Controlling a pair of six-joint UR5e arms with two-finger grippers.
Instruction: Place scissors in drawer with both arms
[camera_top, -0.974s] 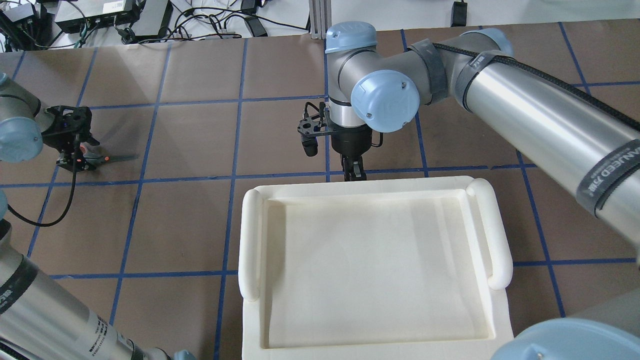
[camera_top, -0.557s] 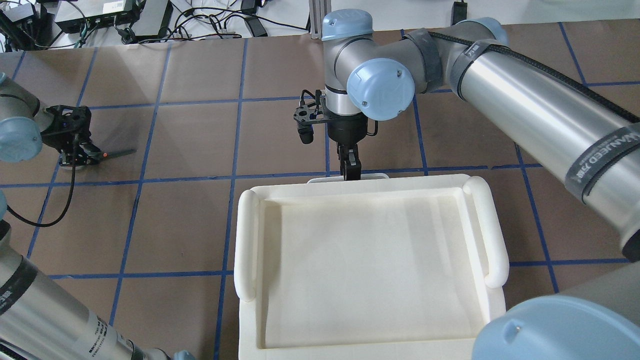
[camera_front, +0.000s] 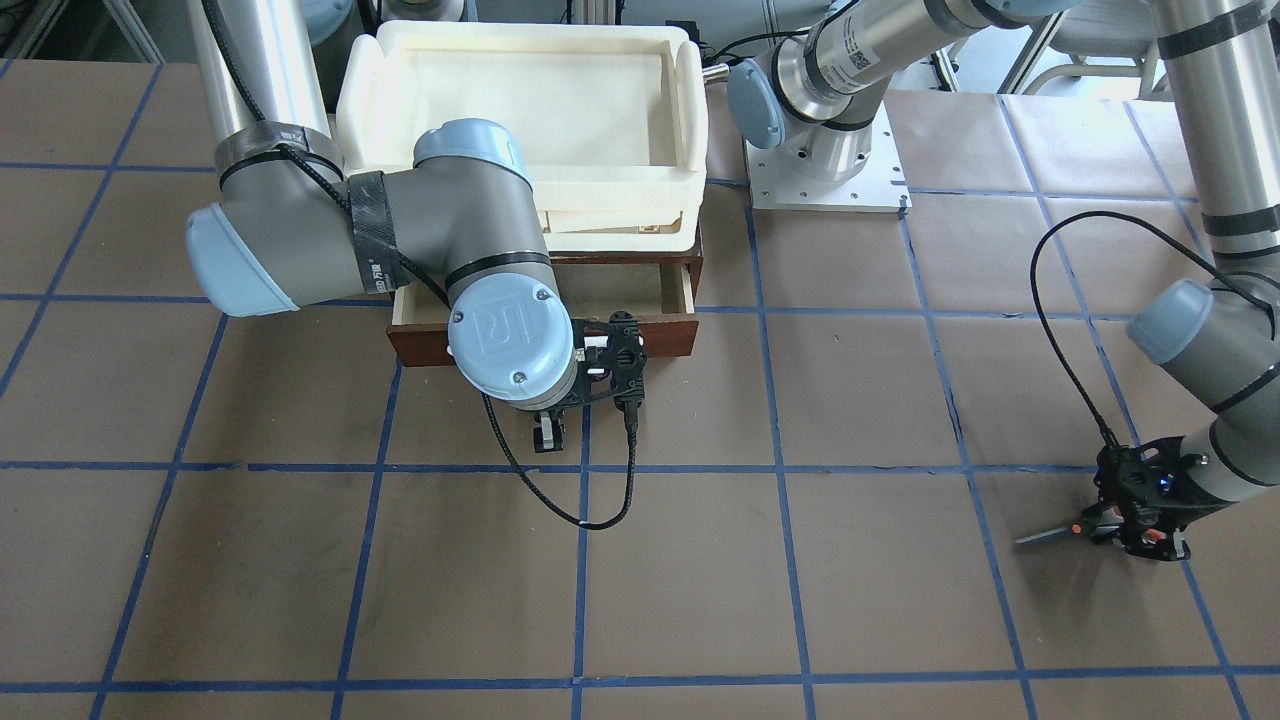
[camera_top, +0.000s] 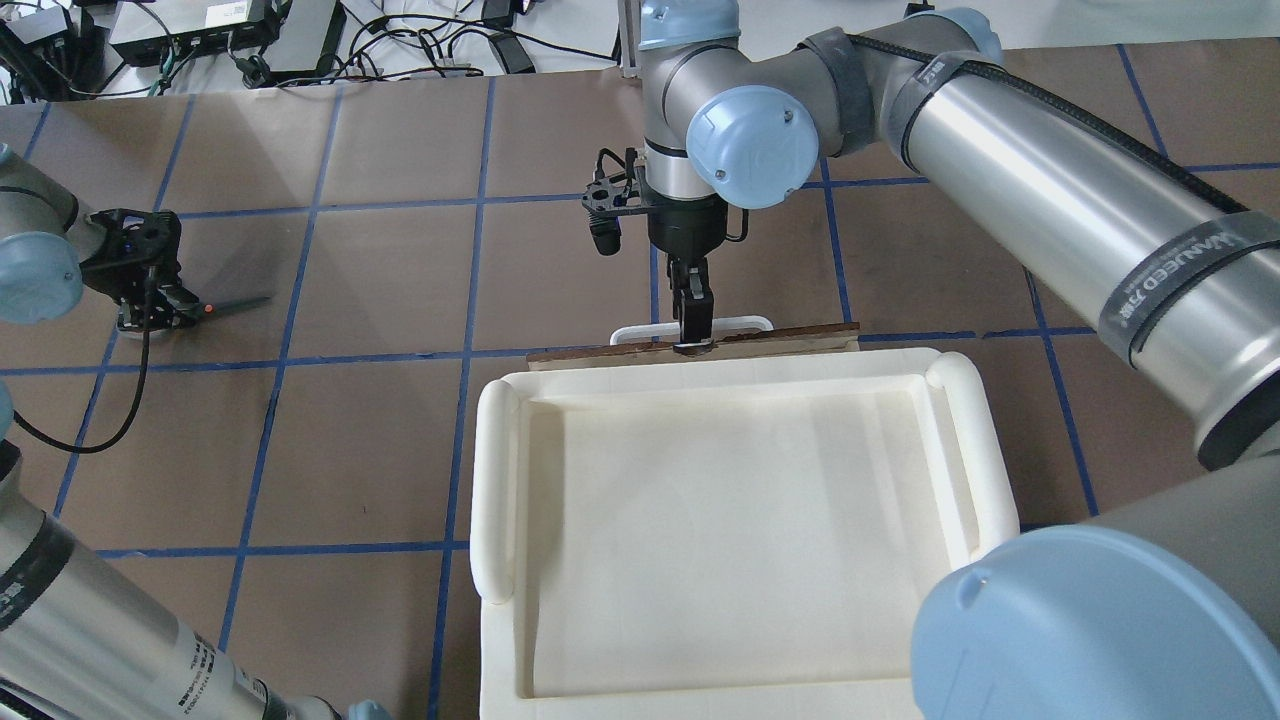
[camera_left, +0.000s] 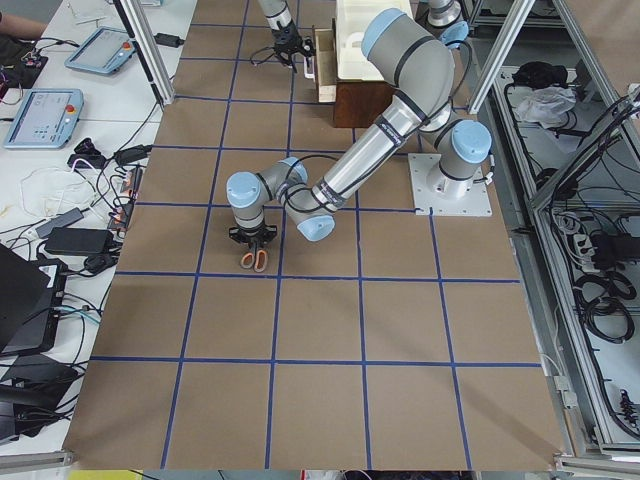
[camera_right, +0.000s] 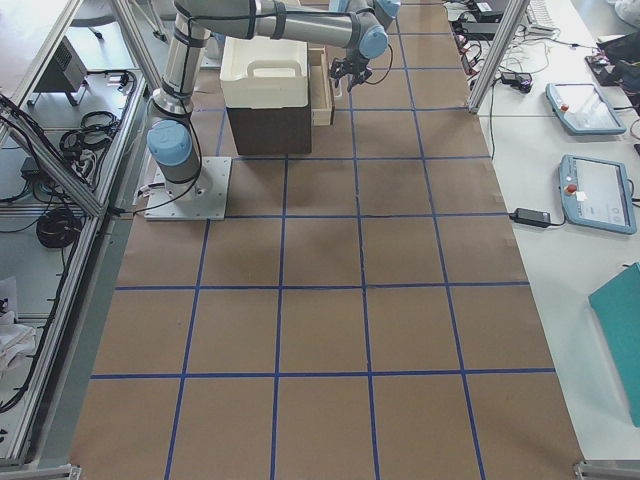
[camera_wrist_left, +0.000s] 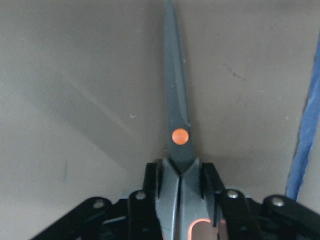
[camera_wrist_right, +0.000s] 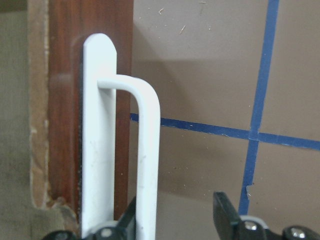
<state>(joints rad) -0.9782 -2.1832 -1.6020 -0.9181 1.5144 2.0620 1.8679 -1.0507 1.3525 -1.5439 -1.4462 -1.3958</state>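
The scissors (camera_top: 228, 304) are clamped by their grey handles in my left gripper (camera_top: 185, 308), blades pointing right, low over the paper at the far left. In the left wrist view the blades (camera_wrist_left: 178, 110) and orange pivot stick out past the gripper (camera_wrist_left: 180, 170). The drawer (camera_front: 670, 335) stands partly pulled out under the cream tray, its pale inside (camera_front: 620, 290) showing. My right gripper (camera_top: 692, 340) is part open around the white bar handle (camera_wrist_right: 147, 150). One finger sits behind the bar; the other stands slightly off it.
A cream-white plastic tray (camera_top: 495, 480) sits on top of the brown cabinet (camera_right: 265, 125), above the drawer. The right arm's elbow and wrist (camera_front: 500, 330) hang over the drawer front. Brown paper with blue tape lines covers the table (camera_front: 700, 580).
My right gripper has moved away from the robot with the handle, and the drawer's brown front has come out from under the tray. My left gripper has closed on the scissors.
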